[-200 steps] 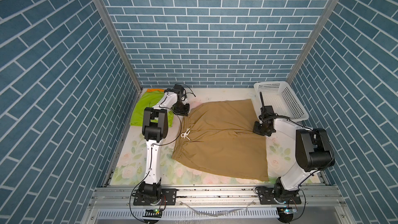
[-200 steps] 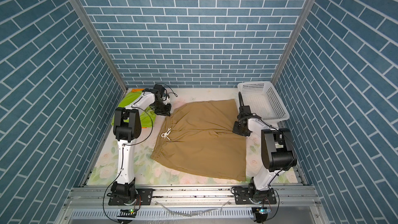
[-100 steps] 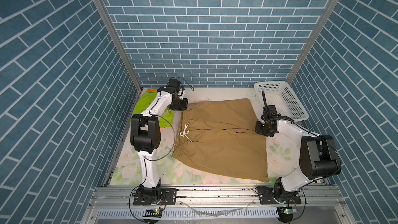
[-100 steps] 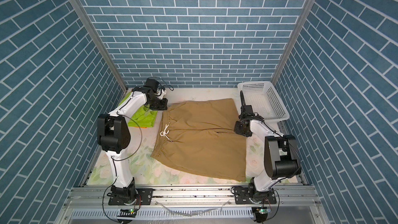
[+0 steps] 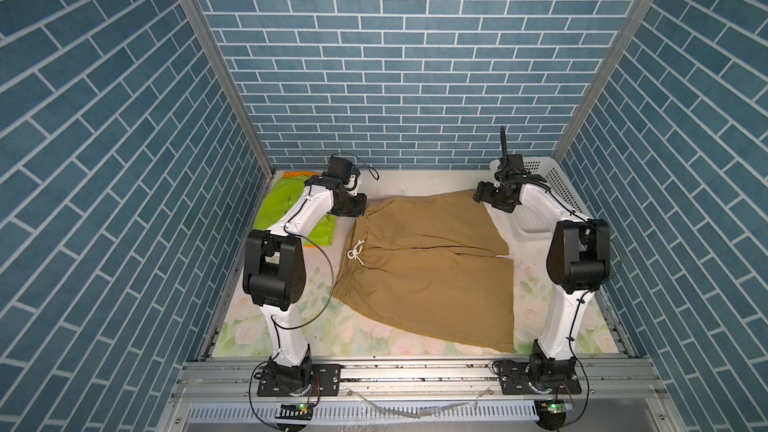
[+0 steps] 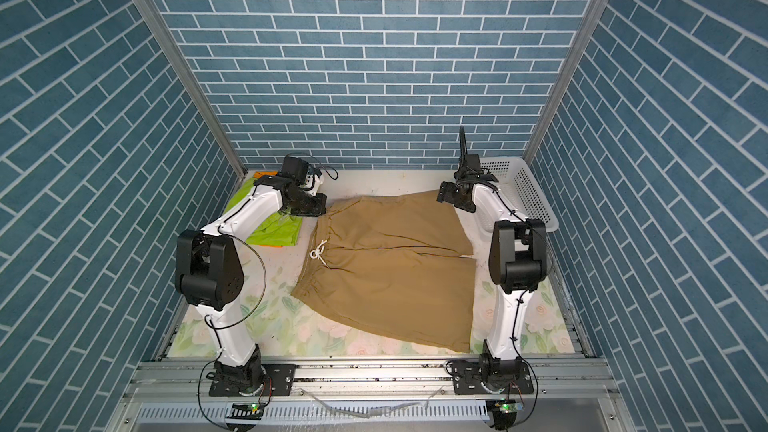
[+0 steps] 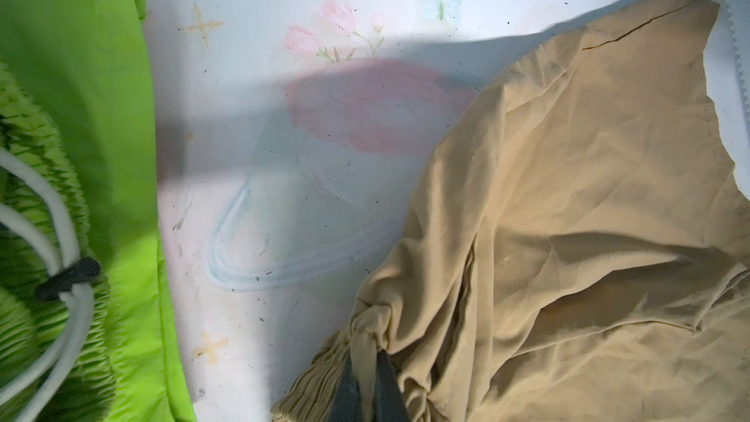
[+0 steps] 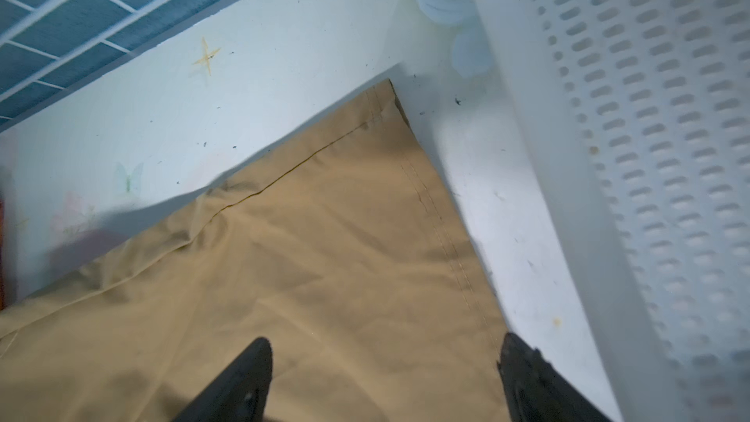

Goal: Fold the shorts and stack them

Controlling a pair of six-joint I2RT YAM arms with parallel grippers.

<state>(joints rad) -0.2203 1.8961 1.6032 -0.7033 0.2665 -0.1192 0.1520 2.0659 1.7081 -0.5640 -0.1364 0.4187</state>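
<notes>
The tan-brown shorts (image 5: 424, 268) (image 6: 390, 276) lie spread flat on the table, waistband to the left, with the white cord (image 5: 355, 252) tied in a bow. My left gripper (image 5: 360, 211) (image 7: 367, 379) is shut on the far corner of their gathered waistband (image 7: 324, 375). My right gripper (image 5: 478, 195) (image 8: 383, 353) stands open just over the far leg's hem corner (image 8: 381, 123), with nothing between its fingers. The lime green shorts (image 5: 286, 201) (image 7: 81, 115) lie at the far left. Orange shorts (image 5: 297, 174) peek out from under them.
A white perforated basket (image 5: 548, 176) (image 8: 649, 156) stands at the back right, close beside my right gripper. The floral table cover (image 5: 374, 184) shows between the shorts and the blue brick back wall. Both arms' bases sit at the front rail.
My right gripper has opened and let go of the tan hem near the middle, then moved empty towards the back. The far leg now lies flat. The left gripper keeps hold of the waistband.
</notes>
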